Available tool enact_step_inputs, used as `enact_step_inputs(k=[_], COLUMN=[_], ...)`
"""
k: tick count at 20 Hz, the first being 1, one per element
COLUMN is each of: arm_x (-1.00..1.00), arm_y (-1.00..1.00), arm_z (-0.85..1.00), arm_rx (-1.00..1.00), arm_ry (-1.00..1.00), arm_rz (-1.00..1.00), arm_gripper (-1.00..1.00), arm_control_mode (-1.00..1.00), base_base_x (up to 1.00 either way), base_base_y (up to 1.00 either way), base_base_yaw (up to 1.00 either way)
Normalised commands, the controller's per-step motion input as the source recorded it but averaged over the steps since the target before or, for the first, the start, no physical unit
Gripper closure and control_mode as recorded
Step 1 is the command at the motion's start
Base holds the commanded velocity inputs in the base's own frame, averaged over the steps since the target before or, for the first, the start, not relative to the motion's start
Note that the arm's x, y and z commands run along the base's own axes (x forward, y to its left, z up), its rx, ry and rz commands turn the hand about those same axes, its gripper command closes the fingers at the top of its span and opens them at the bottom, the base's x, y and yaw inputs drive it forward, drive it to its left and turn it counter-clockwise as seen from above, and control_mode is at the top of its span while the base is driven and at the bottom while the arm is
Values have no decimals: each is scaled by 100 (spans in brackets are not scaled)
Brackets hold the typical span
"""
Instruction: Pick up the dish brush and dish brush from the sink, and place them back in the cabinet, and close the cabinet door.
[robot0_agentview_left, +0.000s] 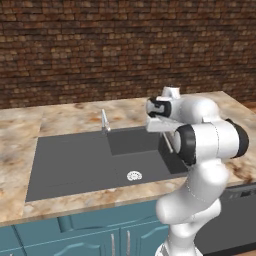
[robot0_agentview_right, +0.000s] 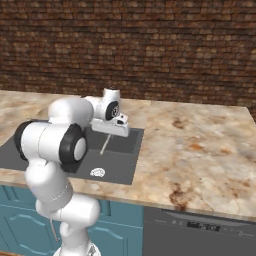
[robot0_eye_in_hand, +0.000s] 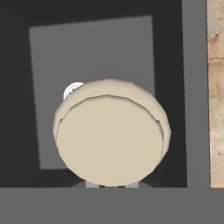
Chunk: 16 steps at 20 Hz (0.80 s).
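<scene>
My gripper (robot0_agentview_left: 165, 133) (robot0_agentview_right: 107, 135) hangs over the right part of the sink (robot0_agentview_left: 75, 165) (robot0_agentview_right: 127, 150), shut on a dish brush. The dish brush's thin pale handle (robot0_agentview_left: 169, 143) (robot0_agentview_right: 104, 145) slants down from the hand into the basin space. In the hand view the dish brush (robot0_eye_in_hand: 111, 135) is a round beige disc seen end-on, hiding the fingertips. The round silvery drain (robot0_agentview_left: 134, 175) (robot0_agentview_right: 98, 172) (robot0_eye_in_hand: 71, 90) lies on the basin floor below. The cabinet and the cabinet door are in view.
A small grey faucet (robot0_agentview_left: 105, 120) stands at the sink's back rim. Marble counter (robot0_agentview_right: 200, 145) stretches to the right, with a dark dishwasher front (robot0_agentview_left: 239, 210) (robot0_agentview_right: 200, 230) below it. Low teal cupboards (robot0_agentview_left: 85, 235) sit under the sink. A brick wall (robot0_agentview_left: 125, 45) closes the back.
</scene>
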Motion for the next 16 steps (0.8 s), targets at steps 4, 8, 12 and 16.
enact_step_inputs(k=[4, 8, 12, 16], arm_x=[-43, -47, -54, -56], arm_y=[0, 0, 0, 0], arm_z=[56, 54, 47, 45], arm_rx=[0, 0, 0, 0], arm_ry=[0, 0, 0, -2], arm_rz=[-6, -6, -3, 0], arm_gripper=[100, 100, 100, 100], arm_control_mode=[-100, -100, -100, -100], base_base_x=[0, 0, 0, 0], base_base_y=[0, 0, 0, 0], base_base_yaw=[0, 0, 0, 0])
